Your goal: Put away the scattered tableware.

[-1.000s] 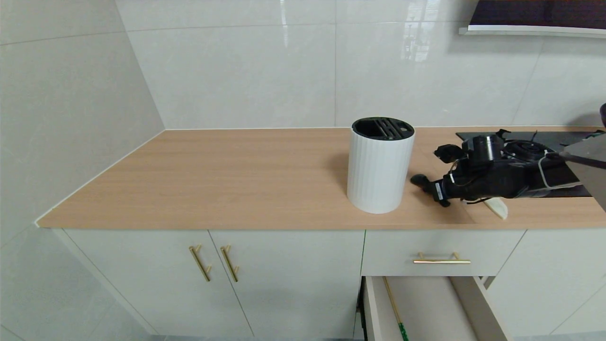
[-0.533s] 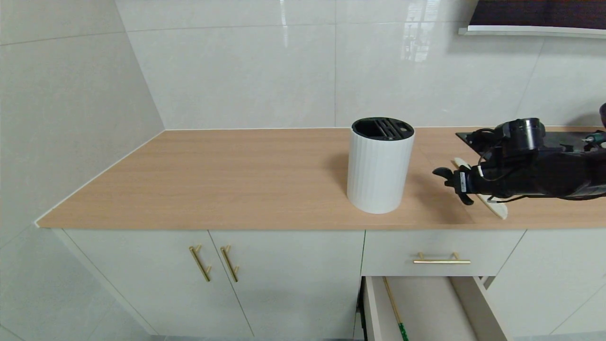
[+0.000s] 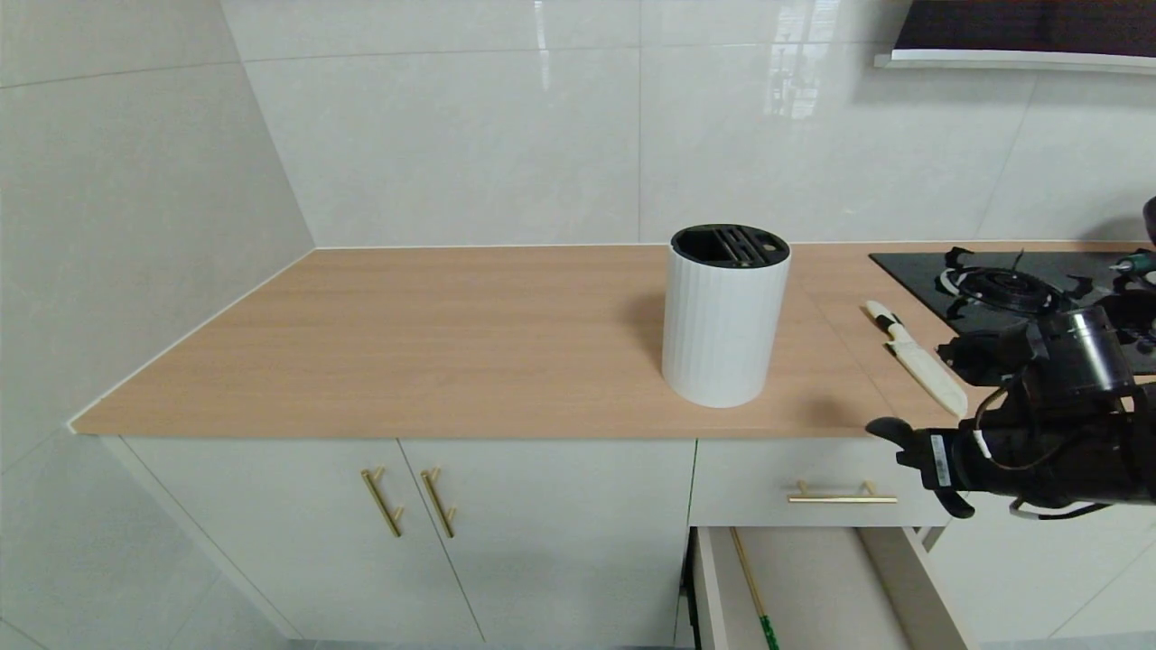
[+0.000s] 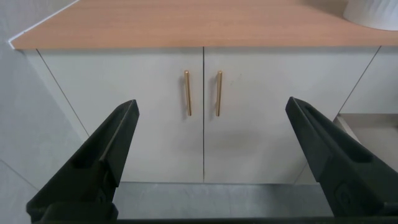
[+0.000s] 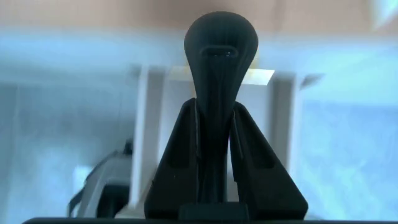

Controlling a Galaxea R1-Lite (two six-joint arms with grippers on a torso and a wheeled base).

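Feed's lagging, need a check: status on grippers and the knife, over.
Left gripper open, facing cupboard doors. Right gripper shut on a black utensil, out front of the counter. Knife flat on counter beside hob; nothing between it and the holder.

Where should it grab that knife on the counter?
By its handle, the far end with the dark band, coming from above: the knife lies flat on the counter, its wider blade pointing toward the front edge.

The ribbed holder (image 3: 720,334) is white (black top), the knife (image 3: 921,366) cream, the counter (image 3: 452,343) tan.
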